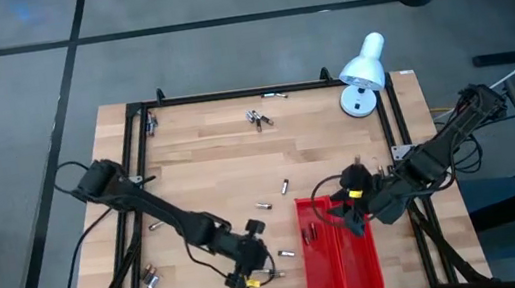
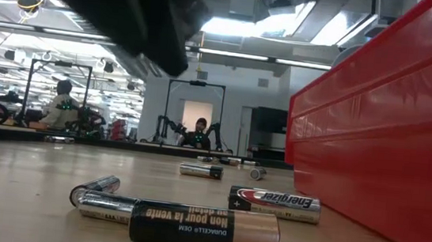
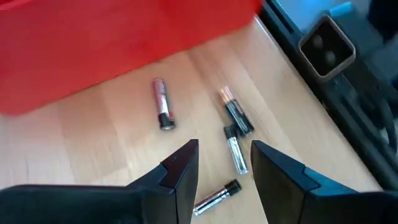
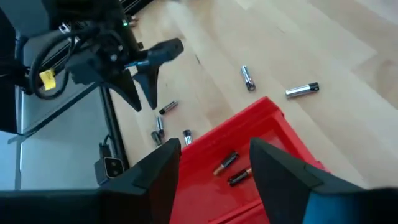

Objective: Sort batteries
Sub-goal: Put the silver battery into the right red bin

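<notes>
High view: the left gripper (image 1: 255,270) hovers left of the red tray (image 1: 354,270); the right gripper (image 1: 340,215) hangs over it.

Left wrist view: spread fingers (image 3: 180,171), empty, above batteries (image 3: 231,134) beside the tray.

Right wrist view: spread fingers (image 4: 163,167), empty, over two tray batteries (image 4: 231,169).
</notes>
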`<control>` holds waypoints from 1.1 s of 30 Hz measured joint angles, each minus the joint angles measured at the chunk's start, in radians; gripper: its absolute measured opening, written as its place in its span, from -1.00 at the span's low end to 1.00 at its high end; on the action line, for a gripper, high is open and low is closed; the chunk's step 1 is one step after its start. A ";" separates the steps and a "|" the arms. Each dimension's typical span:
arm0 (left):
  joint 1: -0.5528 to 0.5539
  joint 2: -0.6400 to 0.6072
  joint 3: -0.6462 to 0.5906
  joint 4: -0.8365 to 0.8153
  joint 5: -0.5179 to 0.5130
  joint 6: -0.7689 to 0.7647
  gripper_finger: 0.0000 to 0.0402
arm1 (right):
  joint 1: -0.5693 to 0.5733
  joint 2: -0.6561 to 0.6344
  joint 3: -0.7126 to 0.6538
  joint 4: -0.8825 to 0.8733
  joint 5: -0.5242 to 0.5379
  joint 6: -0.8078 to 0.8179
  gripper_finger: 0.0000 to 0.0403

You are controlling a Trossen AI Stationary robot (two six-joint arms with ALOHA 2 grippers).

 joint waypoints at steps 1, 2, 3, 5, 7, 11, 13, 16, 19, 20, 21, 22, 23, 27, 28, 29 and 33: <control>0.000 0.008 0.013 -0.020 0.015 0.041 -0.32 | 0.000 0.001 0.000 0.006 0.000 0.002 -0.03; 0.001 0.010 0.019 -0.041 0.029 0.085 -0.32 | 0.000 0.002 0.000 0.019 0.001 0.007 -0.03; 0.003 0.012 0.021 -0.064 0.046 0.122 -0.32 | 0.000 0.005 0.000 0.030 0.003 0.011 -0.03; 0.007 0.015 0.021 -0.129 0.078 0.197 -0.32 | 0.000 0.008 0.000 0.054 0.008 0.021 -0.03; 0.012 0.016 0.020 -0.205 0.098 0.270 -0.32 | 0.000 0.008 0.000 0.080 0.009 0.026 -0.03; 0.019 0.016 0.020 -0.241 0.104 0.439 -0.32 | 0.000 0.009 0.000 0.118 0.025 0.028 -0.03; 0.018 0.016 0.020 -0.217 0.103 0.508 -0.32 | 0.000 0.009 0.000 0.137 0.040 0.035 -0.03; 0.022 0.032 0.021 -0.201 0.106 0.589 -0.32 | 0.000 0.009 0.000 0.146 0.063 0.062 -0.03; 0.029 0.070 0.020 -0.212 0.107 0.659 -0.32 | 0.000 0.009 0.000 0.146 0.076 0.084 -0.03; 0.032 0.080 0.020 -0.212 0.106 0.680 -0.32 | 0.000 0.009 0.000 0.146 0.078 0.088 -0.03; 0.037 0.088 0.019 -0.210 0.106 0.696 -0.32 | 0.000 0.009 0.000 0.147 0.079 0.096 -0.03; 0.042 0.091 0.019 -0.204 0.106 0.703 -0.32 | 0.000 0.009 0.000 0.148 0.080 0.107 -0.03; 0.048 0.091 0.019 -0.200 0.106 0.711 -0.32 | 0.000 0.009 0.000 0.151 0.080 0.112 -0.03; 0.067 0.089 0.020 -0.181 0.106 0.731 -0.32 | 0.000 0.009 0.000 0.153 0.080 0.112 -0.03; 0.069 0.089 0.020 -0.185 0.107 0.748 -0.32 | 0.000 0.009 0.000 0.153 0.080 0.112 -0.03; 0.071 0.089 0.020 -0.183 0.108 0.769 -0.32 | 0.000 0.009 0.000 0.153 0.080 0.112 -0.03; 0.086 0.091 0.020 -0.185 0.170 0.823 -0.32 | 0.000 0.009 0.000 0.160 0.080 0.114 -0.03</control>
